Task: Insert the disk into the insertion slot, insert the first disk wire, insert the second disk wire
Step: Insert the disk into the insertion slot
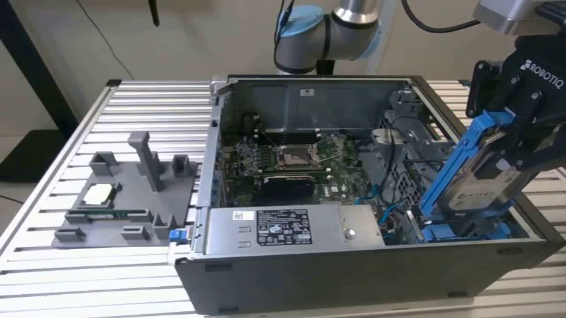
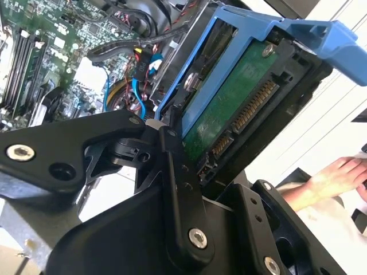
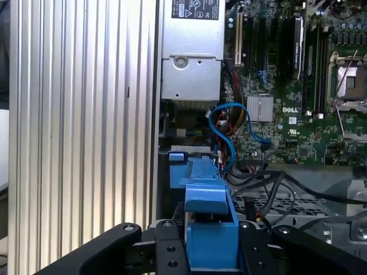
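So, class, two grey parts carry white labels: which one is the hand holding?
The blue-framed disk, tilted in the hand; the power supply box lies flat inside the case.

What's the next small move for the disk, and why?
Probably ease the disk down a little along its own tilt. The gripper holds it leaning, with its lower end by the blue rails of the insertion slot and most of its blue carrier above the rails, so it does not look seated yet.
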You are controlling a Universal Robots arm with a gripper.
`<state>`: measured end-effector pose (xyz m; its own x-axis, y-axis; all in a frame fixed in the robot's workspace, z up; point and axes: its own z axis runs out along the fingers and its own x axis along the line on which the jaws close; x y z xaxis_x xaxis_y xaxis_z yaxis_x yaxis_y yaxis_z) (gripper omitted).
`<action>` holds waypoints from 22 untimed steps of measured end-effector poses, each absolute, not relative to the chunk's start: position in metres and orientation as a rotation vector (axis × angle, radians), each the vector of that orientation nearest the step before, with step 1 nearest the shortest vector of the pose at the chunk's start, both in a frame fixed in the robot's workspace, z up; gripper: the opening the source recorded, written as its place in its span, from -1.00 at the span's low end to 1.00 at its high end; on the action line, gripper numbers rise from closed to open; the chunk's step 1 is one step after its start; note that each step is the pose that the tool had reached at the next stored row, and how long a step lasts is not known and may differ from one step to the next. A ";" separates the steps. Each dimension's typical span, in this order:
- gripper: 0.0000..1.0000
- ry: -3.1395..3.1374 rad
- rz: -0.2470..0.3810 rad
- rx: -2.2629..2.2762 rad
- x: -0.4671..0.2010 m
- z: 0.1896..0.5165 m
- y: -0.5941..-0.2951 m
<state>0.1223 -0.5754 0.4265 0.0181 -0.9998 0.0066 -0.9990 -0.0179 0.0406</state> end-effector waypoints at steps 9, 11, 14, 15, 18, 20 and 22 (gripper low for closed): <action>-0.35 -2.178 -0.038 2.217 0.122 0.422 -0.575; -0.35 -2.177 -0.039 2.217 0.122 0.421 -0.575; -0.35 -2.175 -0.042 2.215 0.122 0.419 -0.575; -0.35 -2.175 -0.043 2.215 0.122 0.418 -0.575; -0.35 -2.175 -0.045 2.215 0.122 0.416 -0.575; -0.35 -2.176 -0.046 2.215 0.122 0.414 -0.573; -0.35 -2.176 -0.047 2.215 0.122 0.412 -0.572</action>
